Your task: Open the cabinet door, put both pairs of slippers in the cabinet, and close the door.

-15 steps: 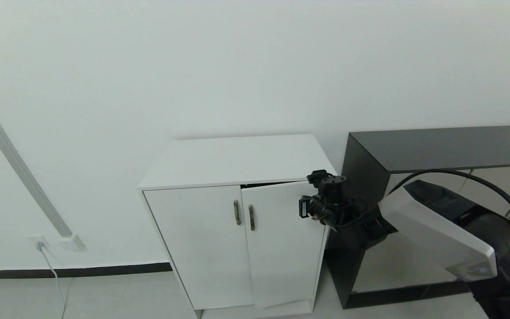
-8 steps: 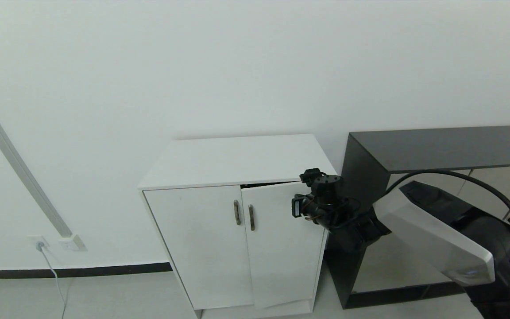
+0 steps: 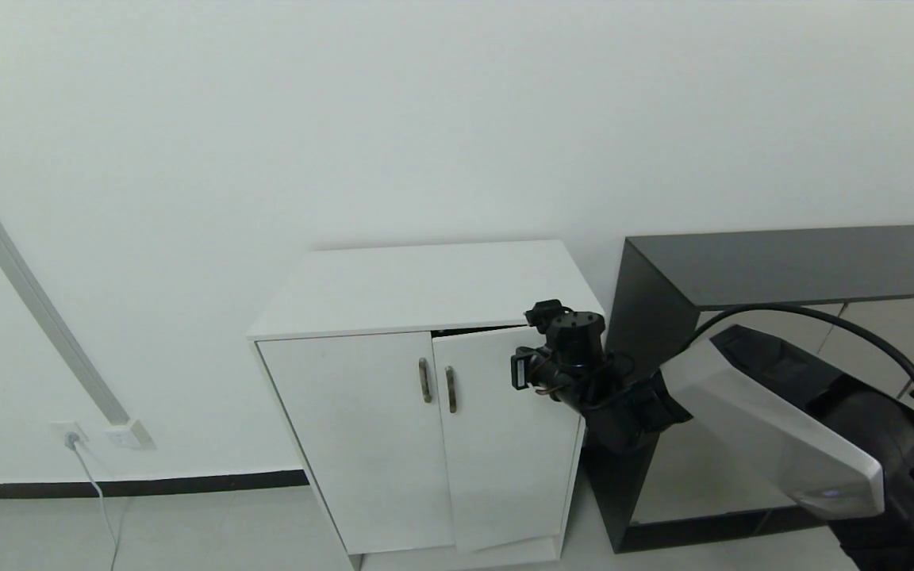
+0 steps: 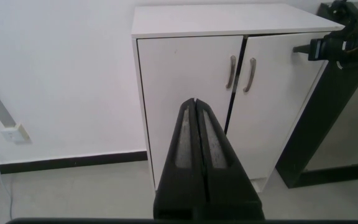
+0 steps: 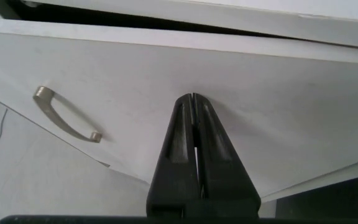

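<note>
White cabinet (image 3: pixel 417 289) vs wall. R door (image 3: pixel 505 444) slightly ajar, L door (image 3: pixel 354 436) shut. R claw (image 5: pixel 193 99) clenched, empty, tip at R door face, apart from handle (image 5: pixel 67 115); contact unclear. L claw (image 4: pixel 194 102) clenched, empty, well apart from cabinet front.

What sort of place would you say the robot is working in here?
Probably a sparsely furnished indoor room, perhaps a home-style test space: a white two-door cabinet stands against a plain white wall, a black sideboard beside it, and a wall socket low down.
</note>
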Available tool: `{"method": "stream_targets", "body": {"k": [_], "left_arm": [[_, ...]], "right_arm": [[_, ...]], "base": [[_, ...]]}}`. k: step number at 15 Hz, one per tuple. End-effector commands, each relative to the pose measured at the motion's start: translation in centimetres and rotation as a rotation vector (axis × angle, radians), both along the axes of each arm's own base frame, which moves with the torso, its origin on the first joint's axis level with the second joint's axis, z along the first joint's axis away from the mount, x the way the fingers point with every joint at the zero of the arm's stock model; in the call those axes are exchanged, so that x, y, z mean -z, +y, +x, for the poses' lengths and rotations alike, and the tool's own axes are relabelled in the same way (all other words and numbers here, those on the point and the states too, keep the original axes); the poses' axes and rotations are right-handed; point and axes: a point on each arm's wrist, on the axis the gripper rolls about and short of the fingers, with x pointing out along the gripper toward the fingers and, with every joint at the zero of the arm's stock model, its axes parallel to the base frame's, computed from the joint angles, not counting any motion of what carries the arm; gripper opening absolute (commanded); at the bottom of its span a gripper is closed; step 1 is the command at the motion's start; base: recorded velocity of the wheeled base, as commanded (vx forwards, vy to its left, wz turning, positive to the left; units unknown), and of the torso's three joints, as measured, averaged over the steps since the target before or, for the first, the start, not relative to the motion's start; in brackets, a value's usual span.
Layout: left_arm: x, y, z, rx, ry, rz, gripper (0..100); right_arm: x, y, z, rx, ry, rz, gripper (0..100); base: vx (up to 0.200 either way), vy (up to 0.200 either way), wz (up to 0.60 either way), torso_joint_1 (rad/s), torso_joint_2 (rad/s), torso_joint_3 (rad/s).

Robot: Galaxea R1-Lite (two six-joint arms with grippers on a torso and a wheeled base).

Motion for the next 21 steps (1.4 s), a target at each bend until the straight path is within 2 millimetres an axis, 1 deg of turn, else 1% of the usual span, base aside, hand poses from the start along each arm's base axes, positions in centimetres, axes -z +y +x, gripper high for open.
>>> {"method": "stream_targets", "body": {"k": [1, 11, 16, 17, 21], "left_arm": [[0.0, 0.0, 0.0, -0.001, 0.001, 0.0, 0], [0.0, 0.0, 0.0, -0.001, 0.001, 0.0, 0], [0.0, 0.0, 0.0, -0.001, 0.001, 0.0, 0], [0.0, 0.0, 0.0, -0.001, 0.001, 0.0, 0], [0.0, 0.0, 0.0, -0.001, 0.001, 0.0, 0]], "right_arm": [[-0.4, 0.2, 0.0, -0.004, -0.008, 0.006, 0], [0.6, 0.1, 1.0, 0.011, 0.013, -0.01, 0], [0.4, 0.1, 1.5, 0.016, 0.007, -0.009, 0], [0.7, 0.0, 1.7, 0.021, 0.013, -0.013, 0], [0.6, -0.5, 2.2, 0.035, 0.012, -0.012, 0]], "base": [[0.0, 0.0, 0.0, 0.0, 0.0, 0.0], [0.0, 0.0, 0.0, 0.0, 0.0, 0.0], [0.0, 0.0, 0.0, 0.0, 0.0, 0.0], [0.0, 0.0, 0.0, 0.0, 0.0, 0.0], [0.0, 0.0, 0.0, 0.0, 0.0, 0.0]]}}
